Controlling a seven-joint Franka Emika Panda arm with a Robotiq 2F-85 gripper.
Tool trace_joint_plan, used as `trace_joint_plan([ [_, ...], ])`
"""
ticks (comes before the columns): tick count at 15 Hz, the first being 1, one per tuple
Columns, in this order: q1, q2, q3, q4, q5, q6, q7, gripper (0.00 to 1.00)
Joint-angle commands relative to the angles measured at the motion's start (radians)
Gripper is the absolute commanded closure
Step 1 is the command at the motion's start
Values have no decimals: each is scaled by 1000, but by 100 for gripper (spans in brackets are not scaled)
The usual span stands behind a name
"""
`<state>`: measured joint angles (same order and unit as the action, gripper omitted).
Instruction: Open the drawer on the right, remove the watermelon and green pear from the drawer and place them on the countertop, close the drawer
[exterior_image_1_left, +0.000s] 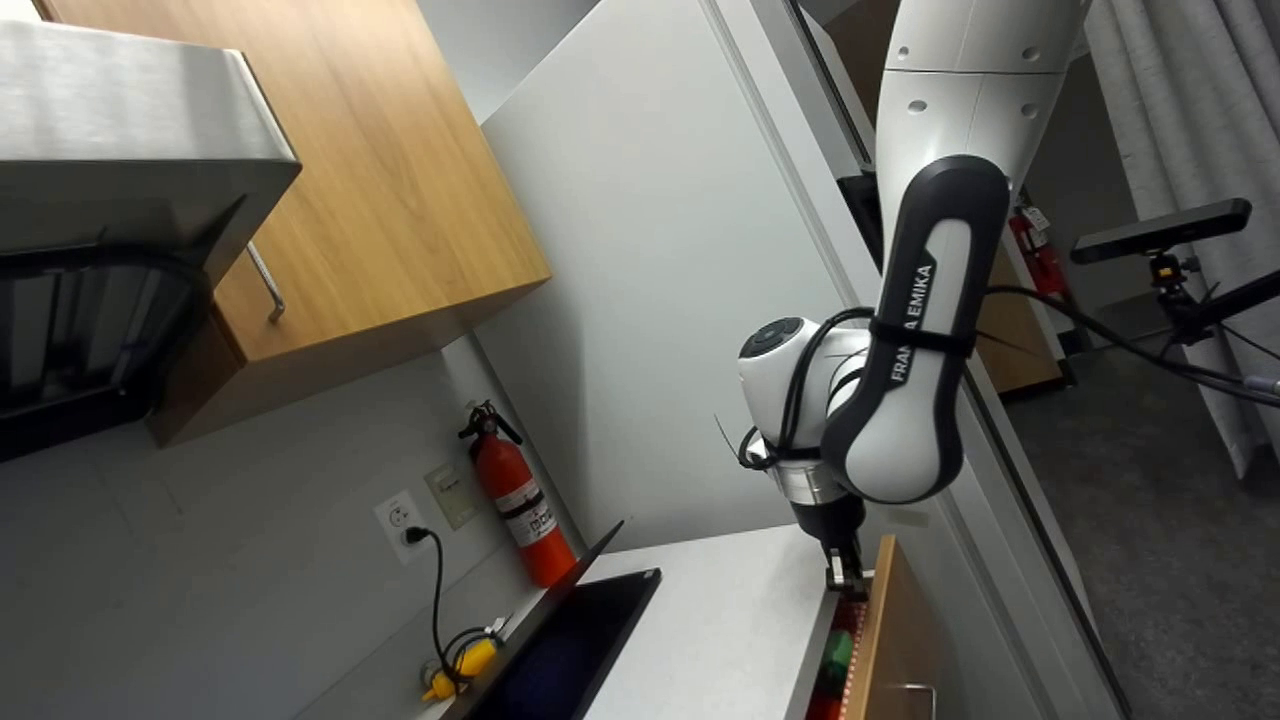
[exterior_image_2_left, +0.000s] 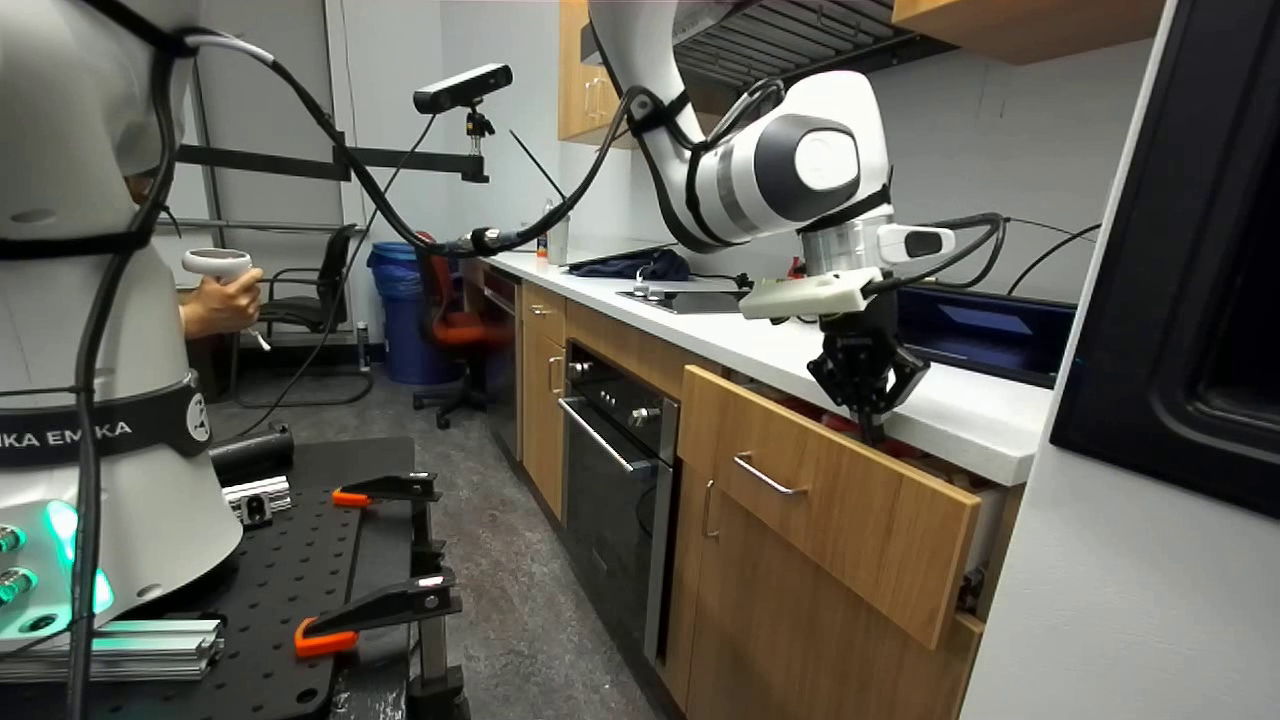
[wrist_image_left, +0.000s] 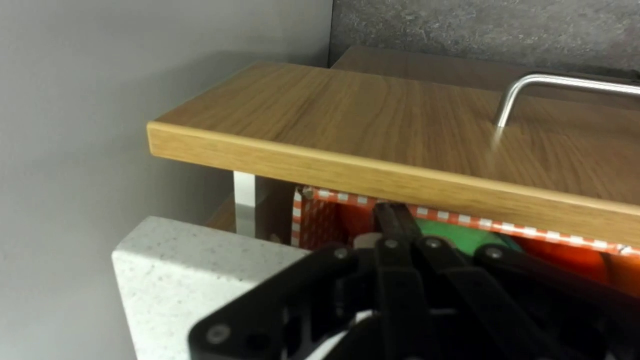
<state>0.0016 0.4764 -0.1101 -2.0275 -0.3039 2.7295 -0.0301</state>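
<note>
The drawer (exterior_image_2_left: 850, 500) is pulled partly out, with its metal handle (wrist_image_left: 575, 82) on the wooden front. My gripper (wrist_image_left: 397, 212) is shut, its fingertips down in the gap between the countertop (wrist_image_left: 195, 270) edge and the drawer front, close to the front's inner side. Nothing shows between the fingers. Inside the drawer, just beside the fingertips, lies a green thing (wrist_image_left: 452, 235), partly covered by my gripper; whether it is the green pear or the watermelon I cannot tell. No red flesh of a watermelon slice can be made out.
A red-and-white checked box (wrist_image_left: 465, 219) lines the drawer, with orange-red things (wrist_image_left: 565, 257) in it. A grey side panel (wrist_image_left: 100, 100) stands close beside the drawer. On the countertop sit a dark open box (exterior_image_2_left: 980, 330) and, farther along, a black cooktop (exterior_image_2_left: 690, 301).
</note>
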Motion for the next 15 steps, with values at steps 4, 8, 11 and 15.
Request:
trace_joint_plan([
  [4, -1, 42, -31, 46, 7, 1, 15, 100],
  [8, 7, 21, -63, 12, -5, -36, 39, 100],
  [11, 12, 4, -97, -19, -18, -61, 64, 100],
  [15, 15, -15, -143, -49, -39, -105, 102, 100],
])
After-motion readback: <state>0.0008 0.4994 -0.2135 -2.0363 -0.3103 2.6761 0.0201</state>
